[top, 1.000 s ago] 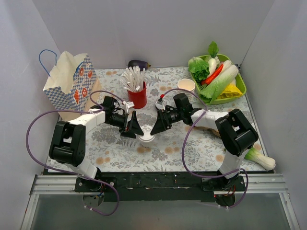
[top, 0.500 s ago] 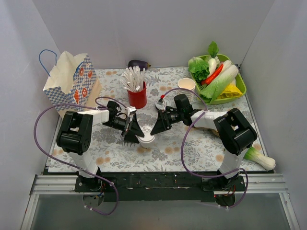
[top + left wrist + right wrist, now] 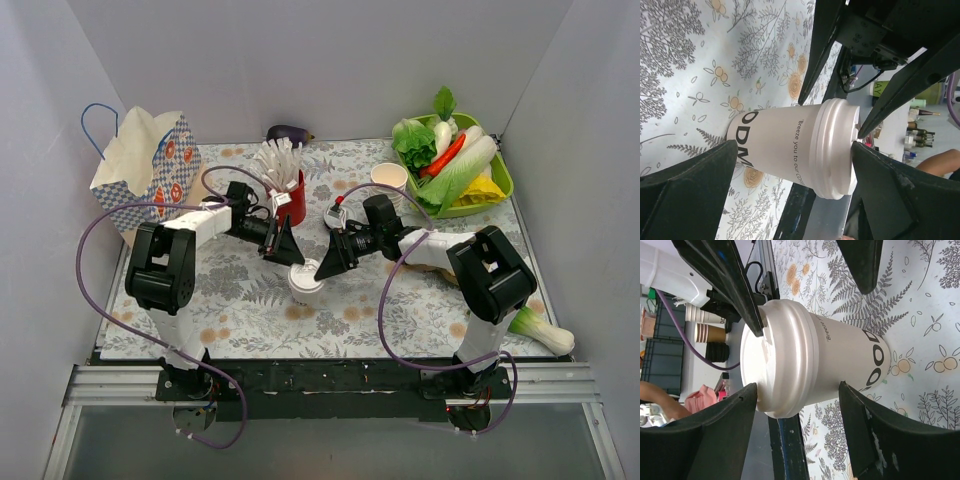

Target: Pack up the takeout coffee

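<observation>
The takeout coffee, a cream-white paper cup with a white lid, stands upright on the floral tablecloth between my two grippers. My left gripper is open just behind and left of it, close to the lid. In the left wrist view the cup sits framed by the wide-apart fingers. My right gripper is open at the cup's right side. Its fingers bracket the cup from the lid to the middle of its side without clamping it. A checked paper bag stands open at the back left.
A red cup of white sticks stands right behind the left gripper. A lidless paper cup and a green tray of vegetables are at the back right. An eggplant lies by the back wall, a bok choy at the front right.
My left gripper has pulled back from the cup toward the red cup, still open. The right gripper and the cup have hardly moved.
</observation>
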